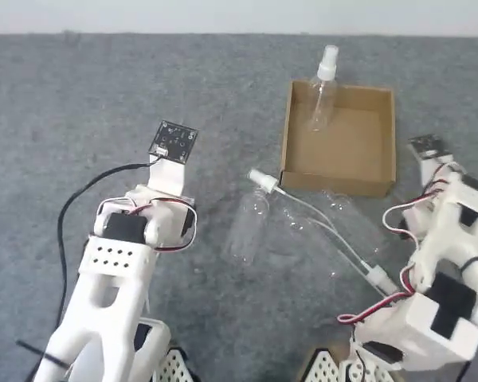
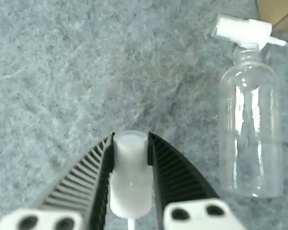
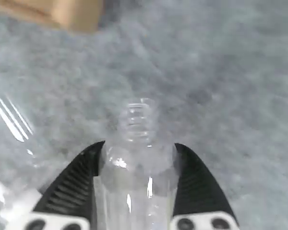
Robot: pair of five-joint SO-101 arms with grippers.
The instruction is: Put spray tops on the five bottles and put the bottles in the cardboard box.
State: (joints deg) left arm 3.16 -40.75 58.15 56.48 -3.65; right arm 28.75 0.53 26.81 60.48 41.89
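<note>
box: cardboard box (image 1: 338, 179) lies open-topped on grey mat (image 1: 72, 95); all places below are given rel. to it.
bottle in box: clear bottle w/ white spray top (image 1: 322, 89) is inside, against the wall farthest from the arms, its head rising past that wall.
left gripper: left gripper (image 2: 130, 139) is over the mat, well apart from the box on its left side; jaws are nearly closed, pinching a held spray top (image 2: 130, 177) betw. the ribbed pads, cap end fwd, thin tube trailing back toward the wrist.
table bottle: clear table bottle (image 2: 252, 129) lies on the mat just off the box's near-left corner, neck toward the box.
2nd top: white 2nd spray top (image 2: 241, 29) lies crosswise at that bottle's neck, its thin tube running off along the box's near side; can't tell if it is seated.
right gripper: right gripper (image 3: 138, 146) is on the arms' side of the box, near its near-right corner; jaws are nearly closed on the shoulder of an uncapped bottle (image 3: 137, 120), bare threaded neck fwd.
other bottles: more clear bottles (image 1: 342, 219) lie just beside the box's near wall.
3rd top: loose spray top (image 1: 380, 276) lies farther out from that wall, close to the right arm.
</note>
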